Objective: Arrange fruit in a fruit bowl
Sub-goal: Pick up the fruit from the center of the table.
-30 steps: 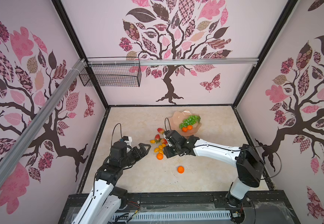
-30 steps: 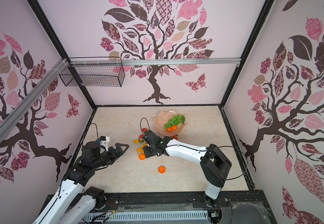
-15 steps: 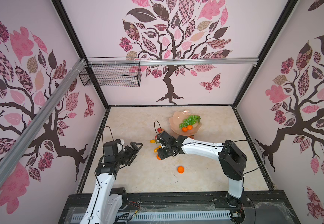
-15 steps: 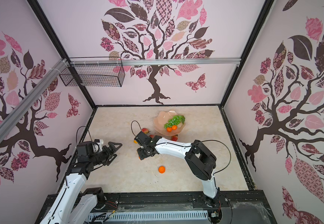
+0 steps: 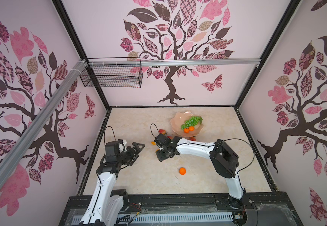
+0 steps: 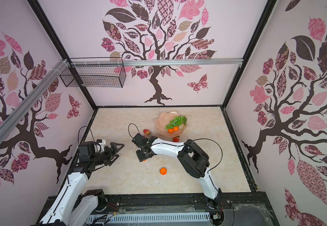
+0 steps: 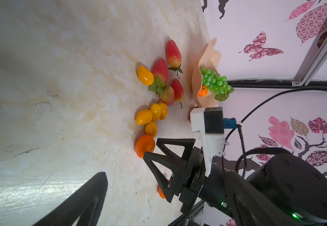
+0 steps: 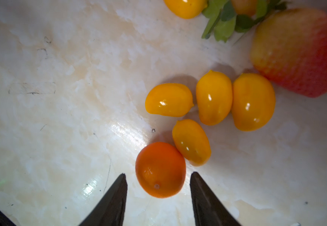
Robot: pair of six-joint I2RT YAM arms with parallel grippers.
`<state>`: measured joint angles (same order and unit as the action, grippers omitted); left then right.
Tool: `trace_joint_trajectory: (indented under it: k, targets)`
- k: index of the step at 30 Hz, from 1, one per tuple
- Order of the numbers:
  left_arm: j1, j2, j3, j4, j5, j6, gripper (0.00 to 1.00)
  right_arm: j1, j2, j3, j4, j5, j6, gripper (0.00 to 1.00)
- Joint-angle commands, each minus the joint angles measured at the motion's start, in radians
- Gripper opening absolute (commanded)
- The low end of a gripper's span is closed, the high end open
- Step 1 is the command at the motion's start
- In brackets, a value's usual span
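The two black pointed fingers [image 8: 117, 197] of the right gripper [image 8: 157, 176] stand apart, one on each side of a round orange toy tangerine [image 8: 160, 169] that rests on the table. A sliver of bare surface shows between each tip and the fruit (nothing is clamped). Just past it lie four small glossy yellow-orange oval toy tomatoes [image 8: 213, 97], the nearest right against the tangerine, and past those a red toy strawberry [image 8: 295, 52].

In both top views this gripper hangs low over the middle of the cream marble-patterned table [image 5: 139, 121], its white forearm reaching in from 3 o'clock. The shallow translucent peach-pink fruit bowl with a wavy rim [image 5: 178, 119] sits near the gripper, between 1 and 2 o'clock of it. Inside are a green toy grape bunch with a leaf [image 5: 191, 121] and two small orange tangerines [image 5: 189, 129] side by side at the bunch's 7 o'clock end. A lone orange tangerine [image 5: 182, 171] lies at 4 o'clock from the gripper, well apart from the other fruit. At 9 o'clock the left gripper [image 5: 138, 152] hovers, its black triangular fingers spread with nothing between them.
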<state>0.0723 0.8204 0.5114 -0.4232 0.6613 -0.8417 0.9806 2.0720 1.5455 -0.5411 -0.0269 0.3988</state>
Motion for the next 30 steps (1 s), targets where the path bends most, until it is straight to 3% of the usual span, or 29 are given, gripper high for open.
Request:
trace_joint_trajectory:
  k: [1,30]
  targets:
    - [0.006,0.003,0.001,0.038,0.014,0.01,0.98,0.004,0.056,0.039,-0.038,0.02,-0.015,0.55]
    - [0.005,0.029,0.023,0.03,-0.006,0.053,0.98,0.004,0.094,0.071,-0.045,0.035,-0.03,0.51]
